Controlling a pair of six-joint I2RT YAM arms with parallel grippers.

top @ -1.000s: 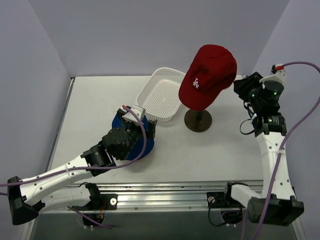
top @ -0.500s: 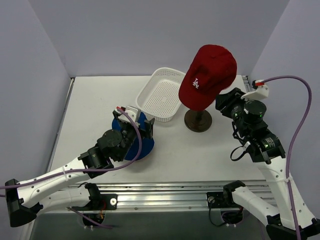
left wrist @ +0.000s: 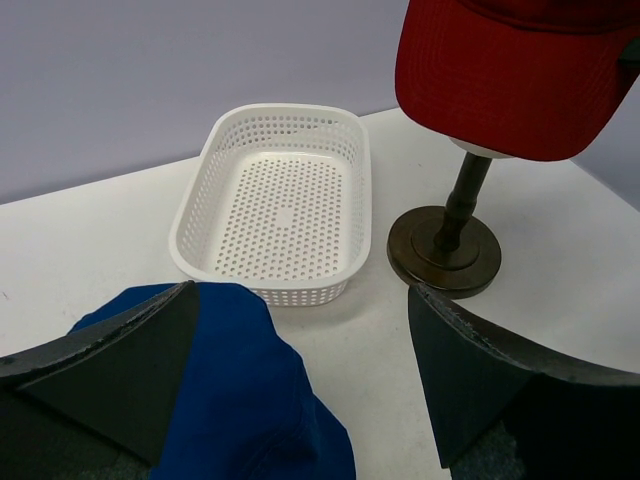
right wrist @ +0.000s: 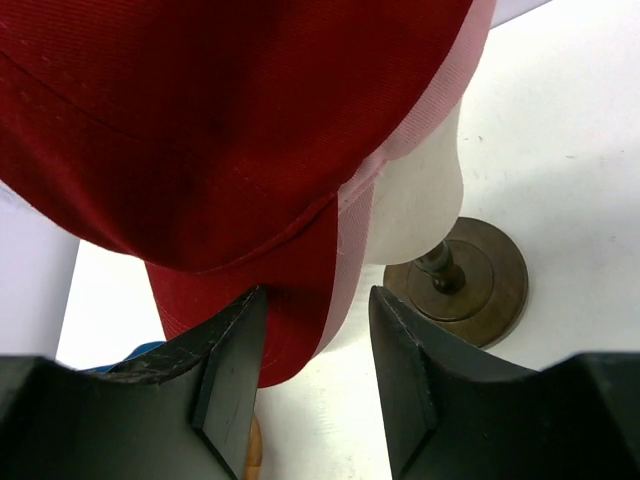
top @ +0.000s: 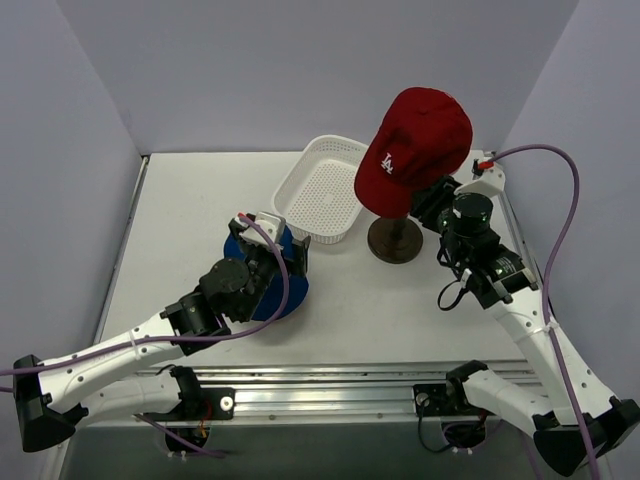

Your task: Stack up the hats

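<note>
A dark red baseball cap (top: 415,140) with a white logo sits on the mannequin head. A pale pink cap (right wrist: 355,240) shows as a strip under its edge. My right gripper (top: 428,195) is open at the caps' right underside. In the right wrist view both brims hang just beyond the gap of my right gripper (right wrist: 318,300), and I cannot tell whether a finger touches them. A royal-blue bucket hat (top: 288,290) lies on the table. My left gripper (top: 270,235) hovers over it, wide open. The blue hat (left wrist: 240,400) lies by the left finger (left wrist: 110,370).
The cream mannequin head (right wrist: 415,210) stands on a thin post with a round brown base (top: 395,240). A white perforated basket (top: 300,175) sits just left of the base, behind the blue hat. Walls close in at the left, back and right.
My right arm has swung in from the far right to the caps' underside, and its jaws have widened a little. The red cap has shifted slightly. The left arm has barely moved.
</note>
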